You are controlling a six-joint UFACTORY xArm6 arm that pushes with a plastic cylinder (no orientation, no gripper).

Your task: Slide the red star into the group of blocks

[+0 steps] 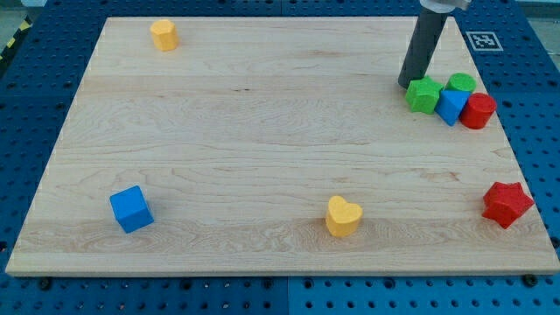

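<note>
The red star (507,204) lies near the wooden board's right edge, low in the view. The group of blocks sits at the upper right: a green star-like block (424,95), a green round block (461,85), a blue block (451,107) and a red round block (478,111), all touching one another. My tip (407,84) is at the end of the dark rod, just left of the green star-like block and close to it. The red star is well below the group, far from the tip.
A yellow block (164,35) sits at the upper left. A blue cube (131,209) sits at the lower left. A yellow heart (343,216) sits low in the middle. The board (262,122) lies on a blue pegboard surface with a marker tag (483,40) at the upper right.
</note>
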